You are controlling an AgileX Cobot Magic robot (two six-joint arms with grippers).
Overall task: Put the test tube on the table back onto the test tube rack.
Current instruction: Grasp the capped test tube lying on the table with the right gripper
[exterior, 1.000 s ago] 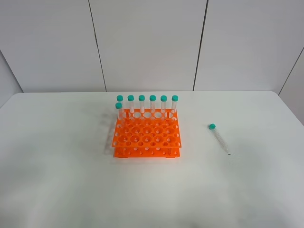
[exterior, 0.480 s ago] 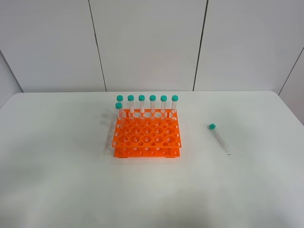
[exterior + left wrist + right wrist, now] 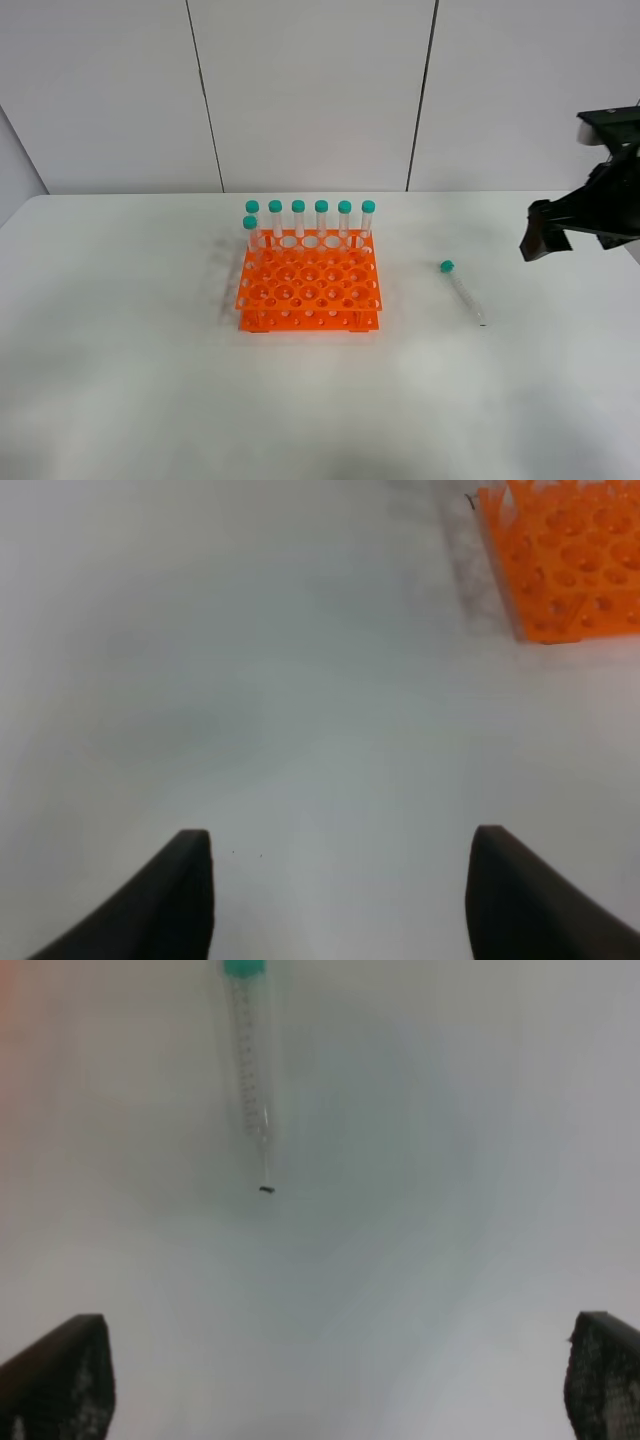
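While the test tube (image 3: 463,293) lies loose on the white table (image 3: 150,380), both of the robot's pincers stand empty above the tabletop. Nearest the high camera is a broad stretch of bare table. The left gripper (image 3: 350,895) does not appear in the high view. Its own wrist camera shows its two dark fingers spread wide with nothing between them but bare white surface, and one corner of the orange test tube rack (image 3: 308,285) farther ahead.

Farther in, the rack sits near the middle of the table. Its front rows of round holes hold no tubes. To its right, well apart from it, the slim clear tube lies flat on its side, touching nothing but the table. Its pointed tip faces the near edge and angles a little to the right, and its teal-green cap points toward the wall. A tiny dark speck (image 3: 266,1189) sits on the table just beside the tip.

At the back of the rack, seven capped tubes (image 3: 321,220) stand upright: six in a line along the rear row and one just in front of them at the left end. Beyond the loose tube, at the right edge of the high view, the right gripper (image 3: 332,1378) hangs in the air above the table. Its fingers are as far apart as they go and hold nothing, and its wrist camera shows the tube on the table ahead of them. Grey-white wall panels (image 3: 310,90) close the scene behind.
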